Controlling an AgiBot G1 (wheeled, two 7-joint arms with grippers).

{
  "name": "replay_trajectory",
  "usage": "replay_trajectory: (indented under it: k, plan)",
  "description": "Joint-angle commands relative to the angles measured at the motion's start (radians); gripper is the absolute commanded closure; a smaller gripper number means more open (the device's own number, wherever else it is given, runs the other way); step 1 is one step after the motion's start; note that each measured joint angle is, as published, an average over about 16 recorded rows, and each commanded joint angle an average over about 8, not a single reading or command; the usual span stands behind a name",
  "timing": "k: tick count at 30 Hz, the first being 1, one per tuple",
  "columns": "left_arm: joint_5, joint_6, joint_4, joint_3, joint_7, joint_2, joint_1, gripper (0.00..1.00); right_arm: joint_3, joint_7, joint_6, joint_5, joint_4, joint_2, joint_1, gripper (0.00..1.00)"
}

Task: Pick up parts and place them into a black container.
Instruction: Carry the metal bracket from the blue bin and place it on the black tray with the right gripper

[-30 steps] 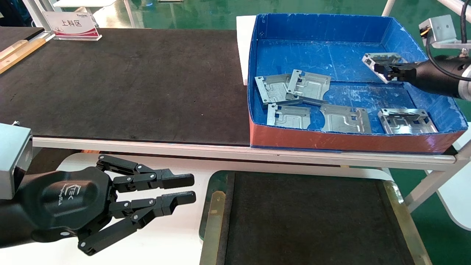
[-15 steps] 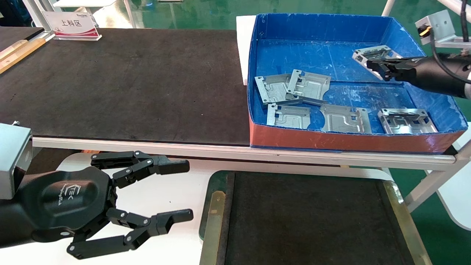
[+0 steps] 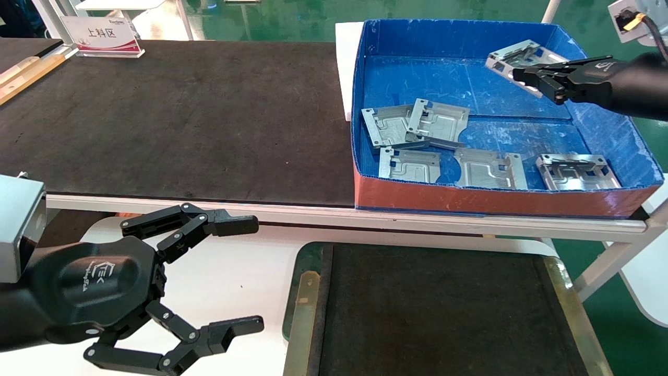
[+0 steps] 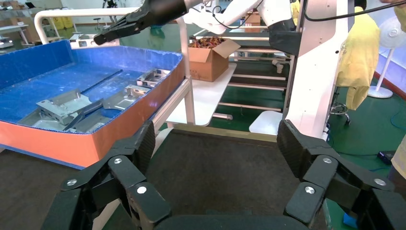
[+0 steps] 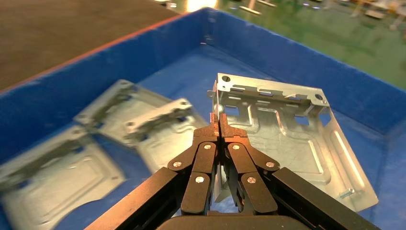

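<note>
My right gripper [image 3: 522,77] is shut on the edge of a silver plate [image 3: 514,55] and holds it tilted above the far right of the blue box [image 3: 469,197]. In the right wrist view the jaws [image 5: 219,122] pinch the plate [image 5: 287,139] by a bent edge. Several more plates lie on the box floor, among them two overlapping ones [image 3: 412,125] and one at the near right [image 3: 576,171]. The black container [image 3: 308,292] is below the table's front edge. My left gripper [image 3: 250,275] is wide open and empty beside the container's left rim; its fingers [image 4: 143,143] frame the black floor [image 4: 215,167].
The long black mat-topped table [image 3: 182,120] runs left of the blue box. A sign [image 3: 102,34] stands at its far left. A white slab [image 3: 344,62] lies against the box's left wall. A white surface [image 3: 235,271] lies under my left gripper.
My right gripper has lifted the plate higher and farther back over the box. My left gripper has opened from nearly shut to wide open.
</note>
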Motion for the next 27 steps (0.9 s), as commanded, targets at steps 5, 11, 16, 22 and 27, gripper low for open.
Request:
replay_trajectory:
  k: [5,11,16,22,27]
  plan:
    - [0.000,0.000,0.000,0.000,0.000,0.000,0.000,0.00,0.002,-0.003,-0.144,0.012,0.028,0.032,0.021,1.00]
    - [0.000,0.000,0.000,0.000,0.000,0.000,0.000,0.00,0.006,0.012,-0.275,0.029,0.082,0.058,0.026,1.00]
    - [0.000,0.000,0.000,0.000,0.000,0.000,0.000,0.00,0.007,0.051,-0.352,0.058,0.158,0.075,0.007,1.00]
    - [0.000,0.000,0.000,0.000,0.000,0.000,0.000,0.00,-0.010,0.153,-0.376,0.147,0.355,0.117,-0.063,1.00]
    - [0.000,0.000,0.000,0.000,0.000,0.000,0.000,0.00,-0.041,0.274,-0.370,0.259,0.590,0.187,-0.137,1.00]
